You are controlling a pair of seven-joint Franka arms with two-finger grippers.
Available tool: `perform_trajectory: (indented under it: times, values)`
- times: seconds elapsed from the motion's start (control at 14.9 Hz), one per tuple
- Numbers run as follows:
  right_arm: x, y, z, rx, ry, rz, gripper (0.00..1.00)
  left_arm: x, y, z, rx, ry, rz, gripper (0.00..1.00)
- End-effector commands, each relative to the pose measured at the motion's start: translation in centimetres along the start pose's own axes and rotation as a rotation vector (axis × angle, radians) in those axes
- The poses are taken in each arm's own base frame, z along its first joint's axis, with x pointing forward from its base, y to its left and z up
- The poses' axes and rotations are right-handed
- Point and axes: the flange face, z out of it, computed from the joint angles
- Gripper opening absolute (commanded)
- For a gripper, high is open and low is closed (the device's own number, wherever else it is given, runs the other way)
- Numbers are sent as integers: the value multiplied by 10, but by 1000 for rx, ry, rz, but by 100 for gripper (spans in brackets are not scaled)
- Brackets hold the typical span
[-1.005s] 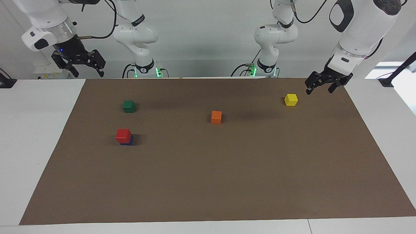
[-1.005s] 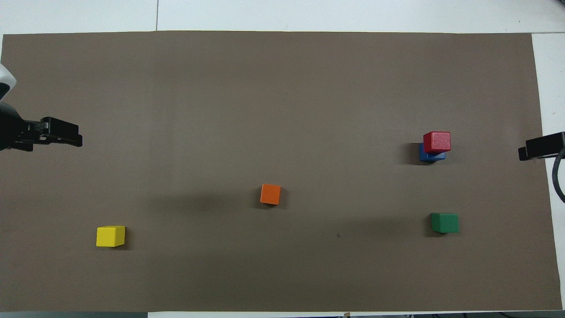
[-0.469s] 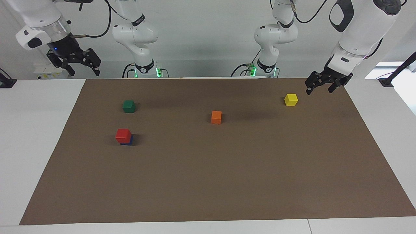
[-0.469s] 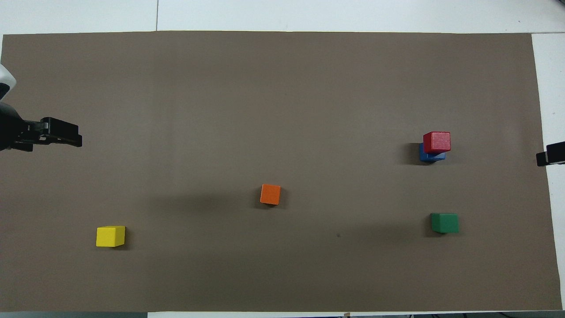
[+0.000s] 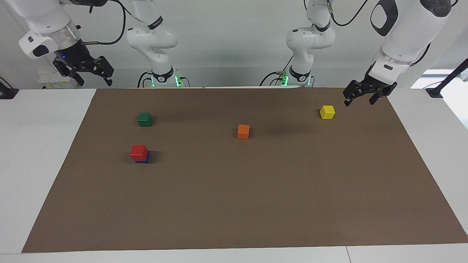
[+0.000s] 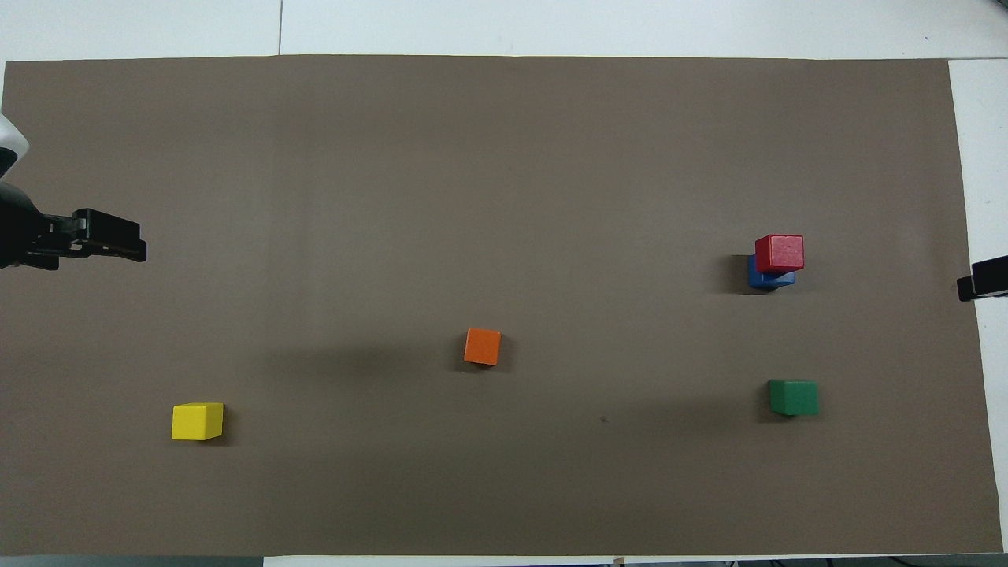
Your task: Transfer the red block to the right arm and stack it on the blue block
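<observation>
The red block sits on top of the blue block, slightly offset, toward the right arm's end of the mat. My right gripper hangs open and empty, high over the mat's edge at that end, well apart from the stack. Only its tip shows in the overhead view. My left gripper is open and empty, in the air over the mat's edge at the left arm's end, beside the yellow block.
A green block lies nearer to the robots than the stack. An orange block sits mid-mat. A yellow block lies toward the left arm's end. A brown mat covers the white table.
My right gripper has moved slightly toward its end of the table. The blocks and the left arm have not moved.
</observation>
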Motion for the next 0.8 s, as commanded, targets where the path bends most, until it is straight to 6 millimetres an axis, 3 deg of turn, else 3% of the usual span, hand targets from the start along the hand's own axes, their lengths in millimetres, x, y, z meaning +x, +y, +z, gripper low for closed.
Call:
perform_trajectory:
  times: [0.0, 0.74]
  values:
    - [0, -2, 4, -36, 2, -27, 100, -5, -2, -3, -14, -2, 2, 100]
    - [3, 2, 1, -36, 30, -14, 100, -5, -2, -3, -14, -2, 2, 100]
